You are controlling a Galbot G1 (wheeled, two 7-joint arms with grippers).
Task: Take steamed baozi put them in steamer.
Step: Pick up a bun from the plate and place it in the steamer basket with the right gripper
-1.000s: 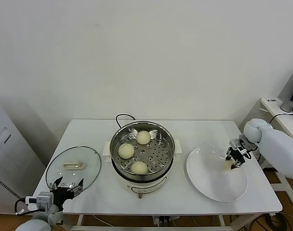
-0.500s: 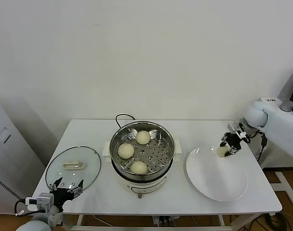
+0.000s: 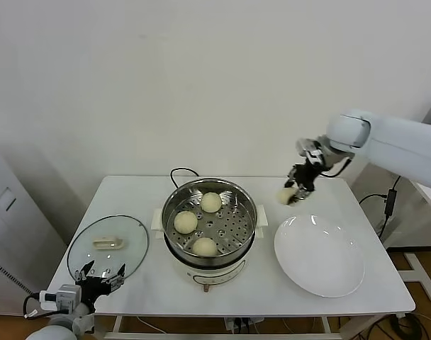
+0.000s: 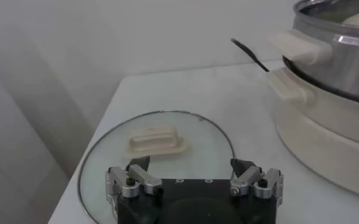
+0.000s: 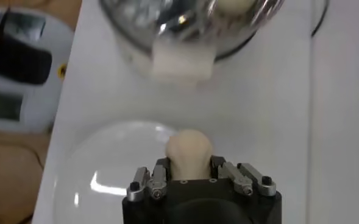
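Steamer point(image 3: 210, 225), one: steel pot on a white base, mid-bench point(image 3: 130, 195); my reference for everything below.

Steamed baozi, four. Three lie on the perforated tray inside the steamer: one at the far side point(image 3: 210, 202), one at the left point(image 3: 186, 222), one at the near side point(image 3: 205, 246). The fourth baozi point(image 3: 285, 195) is clenched in my right gripper point(image 3: 294, 193), in the air just right of the steamer's rim, above the bench and beyond the plate's far edge.

Plate point(image 3: 319, 255), one: white, bare, on the bench right of the steamer.

Glass lid point(image 3: 108, 246), one: flat on the bench left of the steamer.

Change: a second ago my right gripper held this baozi low over the plate's right side; it has since risen and crossed toward the steamer. The three baozi in the tray have not moved.

Pose: my right arm reaches in from the right, wrist angled down toward the steamer. My left gripper point(image 3: 97, 273) rests parked at the lid's near edge, jaws spread, holding nothing.
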